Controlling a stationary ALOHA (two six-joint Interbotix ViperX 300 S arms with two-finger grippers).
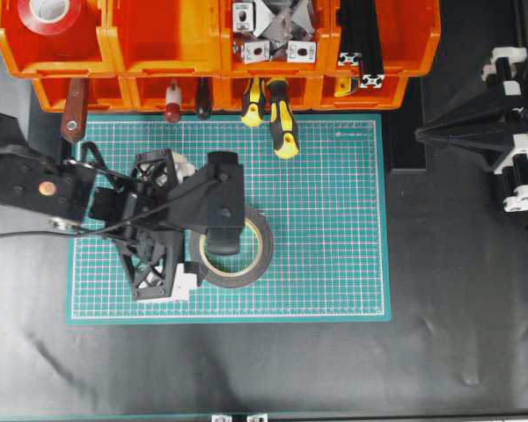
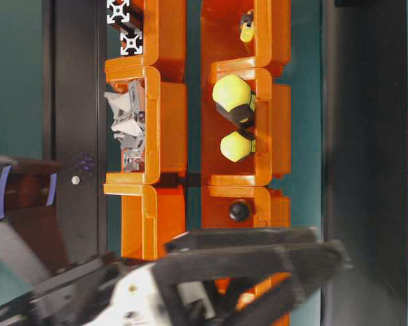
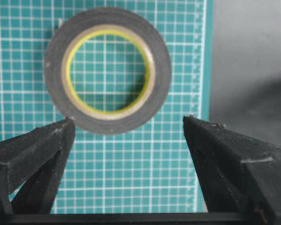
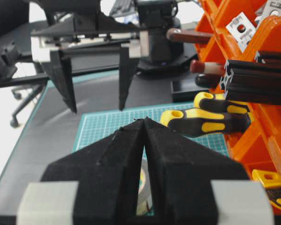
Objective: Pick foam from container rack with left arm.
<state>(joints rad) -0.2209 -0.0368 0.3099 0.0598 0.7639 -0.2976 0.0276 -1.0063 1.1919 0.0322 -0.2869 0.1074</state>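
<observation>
Green gridded cutting mat (image 1: 334,220) carries the dark grey foam-tape ring with yellow inner rim (image 1: 246,264), flat, apart from the orange bin rack (image 1: 167,44). Above it the black lattice left gripper (image 3: 129,129) gapes wide, empty. The right gripper (image 4: 144,123) seems pinched closed.

Foam (image 1: 246,255) — part-hidden under left claw (image 1: 190,227)

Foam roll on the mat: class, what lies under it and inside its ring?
The foam roll lies flat on the green cutting mat; bare mat grid shows through its ring. The mat directly beneath the tape band is covered.
</observation>
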